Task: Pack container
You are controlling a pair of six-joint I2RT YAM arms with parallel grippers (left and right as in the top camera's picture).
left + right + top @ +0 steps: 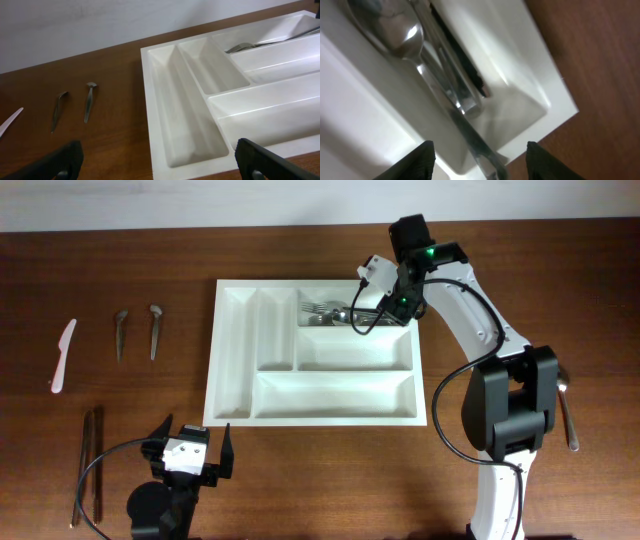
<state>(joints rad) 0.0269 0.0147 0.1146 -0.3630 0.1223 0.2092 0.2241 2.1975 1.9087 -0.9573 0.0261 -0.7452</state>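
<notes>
Standing open astride a spoon inside the container, the right end effector can lift without dragging it out.

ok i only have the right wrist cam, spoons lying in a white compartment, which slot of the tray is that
observer: the top one of the three long slots in the container. The cutlery pile lies there, and the other four slots are bare.
operator: anything waiting out on the table
observer: yes. Left of the container there is a white plastic knife, two short metal utensils and a pair of long dark sticks. One more metal piece lies right of the right arm's base.
operator: and the left arm
observer: the left gripper hovers open and empty over the table, by the container's front left corner.
</notes>
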